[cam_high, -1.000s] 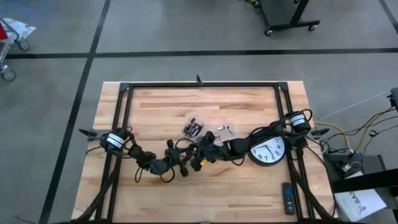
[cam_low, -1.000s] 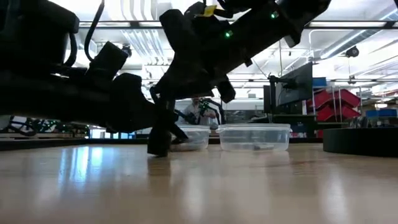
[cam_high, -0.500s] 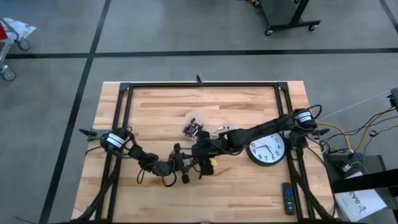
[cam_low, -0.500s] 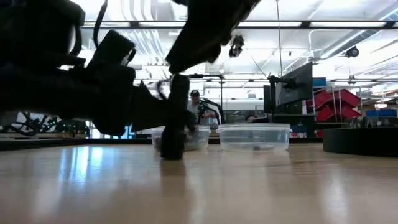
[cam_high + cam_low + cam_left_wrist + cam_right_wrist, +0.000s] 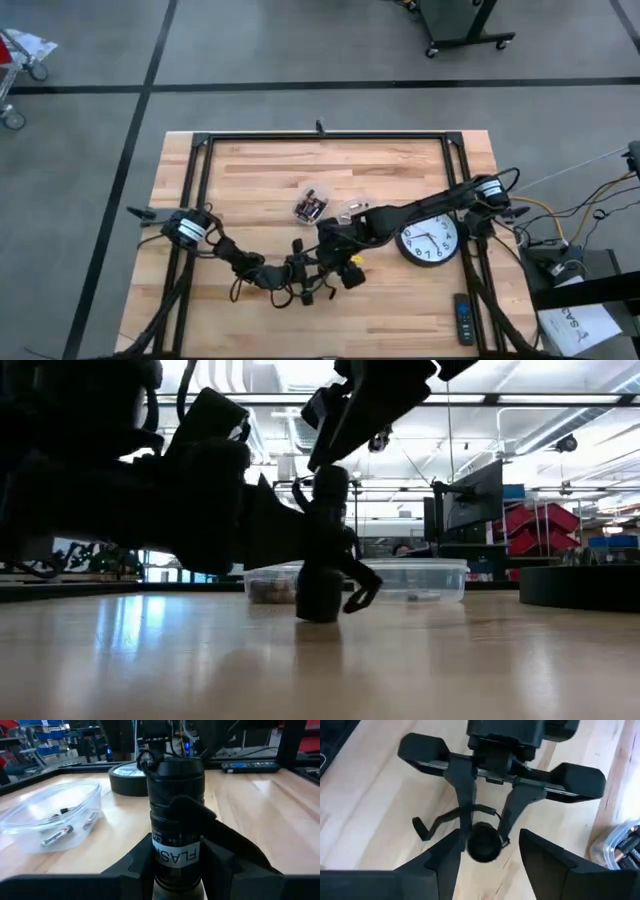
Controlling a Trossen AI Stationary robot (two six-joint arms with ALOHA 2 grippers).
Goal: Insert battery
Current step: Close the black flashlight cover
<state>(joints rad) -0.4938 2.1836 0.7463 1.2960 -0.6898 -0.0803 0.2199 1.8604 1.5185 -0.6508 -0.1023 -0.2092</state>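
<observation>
Now the left claw (image 5: 176, 870) grips the flashlight (image 5: 176, 805) upright on the desk (image 5: 400, 310); the right claw (image 5: 487, 865) hangs directly above, open, empty.

Two black jointed arms, white bands near bases, black cable loops. Yellow mark on right gripper (image 5: 347, 268). Left gripper (image 5: 487, 827): angular black fingers.
</observation>
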